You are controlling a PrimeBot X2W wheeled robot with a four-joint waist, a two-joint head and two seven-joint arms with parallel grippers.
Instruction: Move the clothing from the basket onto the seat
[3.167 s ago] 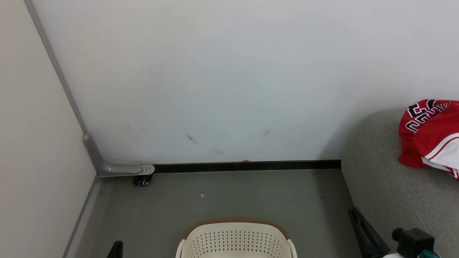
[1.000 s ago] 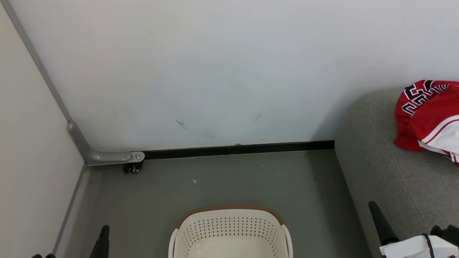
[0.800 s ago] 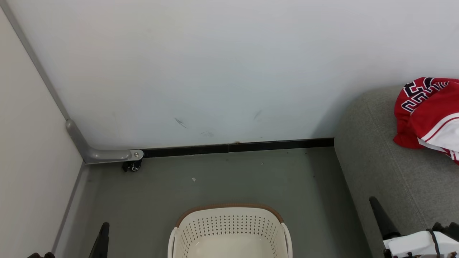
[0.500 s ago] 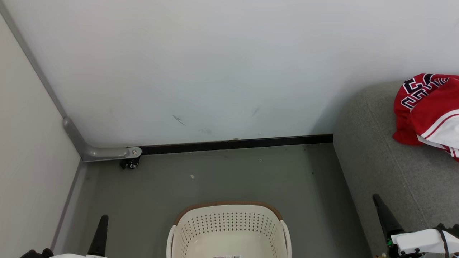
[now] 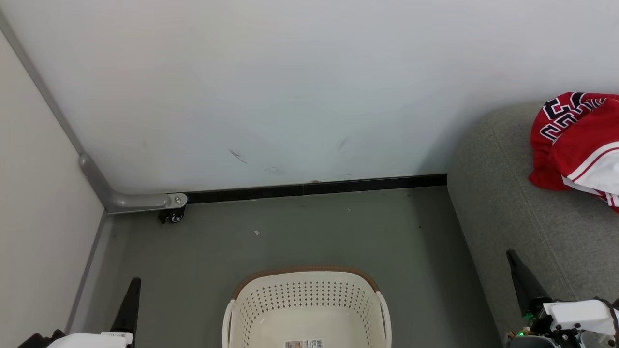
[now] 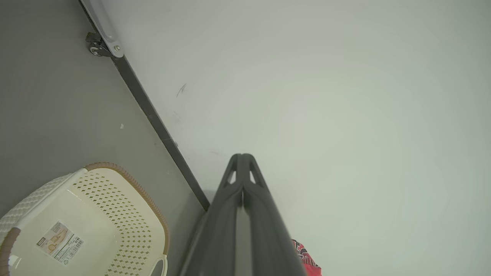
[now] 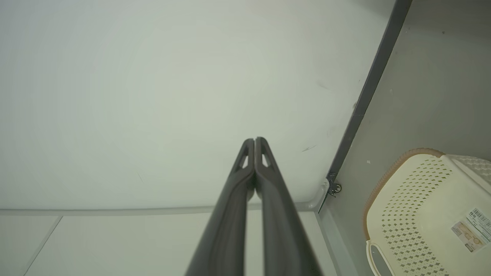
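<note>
Well, at my lower left, the left gripper (image 5: 135, 282) has its two dark fingers pressed together, holding nothing, over the grey floor (image 5: 290, 232). In the middle, the basket (image 5: 304, 268) stands on that floor, a label (image 5: 303, 343) on its bottom. Further right, my right gripper (image 5: 509, 253) is pinched closed too, at the seat (image 5: 512, 212) edge. The clothing (image 5: 570, 145) lies bunched on the seat.

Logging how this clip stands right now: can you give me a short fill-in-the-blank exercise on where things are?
The clothing lies on the ____, not in the basket.
The left gripper and the right gripper are both ____, holding nothing.
The basket is cream-white with a ____ rim.
Missing words: seat; shut; brown.
</note>
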